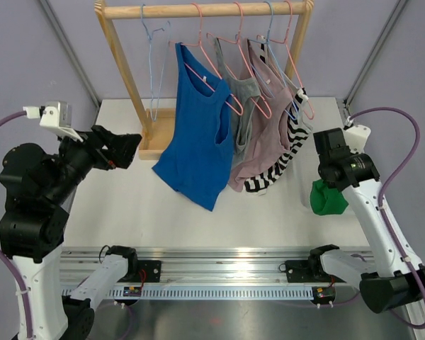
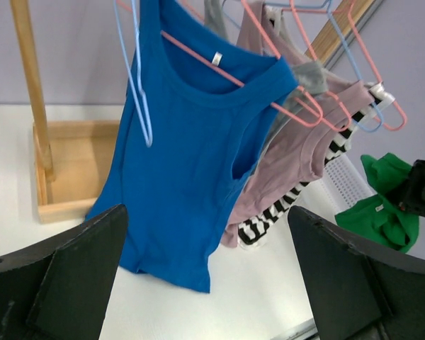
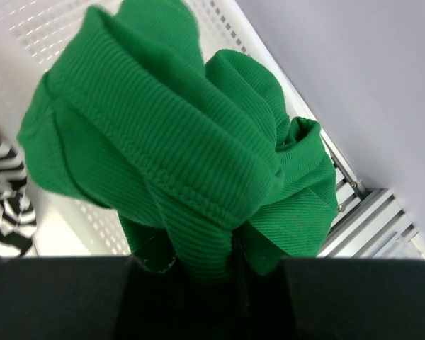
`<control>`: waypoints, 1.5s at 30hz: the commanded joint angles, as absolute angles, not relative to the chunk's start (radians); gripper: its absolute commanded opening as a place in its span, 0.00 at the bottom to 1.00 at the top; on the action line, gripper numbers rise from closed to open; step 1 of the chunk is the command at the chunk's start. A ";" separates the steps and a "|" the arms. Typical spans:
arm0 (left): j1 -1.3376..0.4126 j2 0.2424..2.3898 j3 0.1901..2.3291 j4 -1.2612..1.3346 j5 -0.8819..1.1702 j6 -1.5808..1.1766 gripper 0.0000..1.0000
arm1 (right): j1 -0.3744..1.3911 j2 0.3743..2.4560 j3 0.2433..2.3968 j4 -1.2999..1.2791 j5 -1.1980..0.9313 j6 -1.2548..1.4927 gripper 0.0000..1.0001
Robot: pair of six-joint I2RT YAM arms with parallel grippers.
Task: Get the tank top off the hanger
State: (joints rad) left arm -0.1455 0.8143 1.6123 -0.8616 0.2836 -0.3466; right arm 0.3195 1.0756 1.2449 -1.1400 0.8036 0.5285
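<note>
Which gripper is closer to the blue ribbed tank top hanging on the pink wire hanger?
Left. The left gripper is open just left of the blue tank top, facing it. The right gripper is beyond the other hanging tops, shut on a bunched green cloth.

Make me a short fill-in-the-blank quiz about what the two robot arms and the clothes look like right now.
1. The right gripper is shut on a bunched-up garment whose colour is ____.
2. The left gripper holds nothing; its jaws stand wide ____.
3. The blue tank top hangs on a hanger whose colour is ____.
4. The rack that carries the hangers is made of ____.

Missing words: green; open; pink; wood.
</note>
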 commanded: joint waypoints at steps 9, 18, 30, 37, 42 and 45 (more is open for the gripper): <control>-0.211 1.012 1.807 -0.784 0.272 -0.354 0.99 | 0.074 1.284 1.267 -0.796 0.630 0.362 0.69; -0.442 1.137 1.816 -0.743 0.008 -0.324 0.99 | 0.074 1.218 1.339 -0.876 0.588 0.357 1.00; -0.647 1.374 1.905 -0.617 -0.285 -0.371 0.99 | 0.075 0.686 0.973 -0.721 -0.088 0.477 0.99; -0.660 1.552 2.048 -0.560 -0.434 -0.370 0.99 | 0.074 0.560 0.943 -0.833 -0.164 0.457 0.99; -0.660 1.690 2.184 -0.557 -0.440 -0.364 0.96 | 0.074 0.489 0.953 -0.873 -0.251 0.459 1.00; -0.660 1.773 2.269 -0.565 -0.485 -0.359 0.93 | 0.074 0.462 0.953 -0.885 -0.282 0.460 0.99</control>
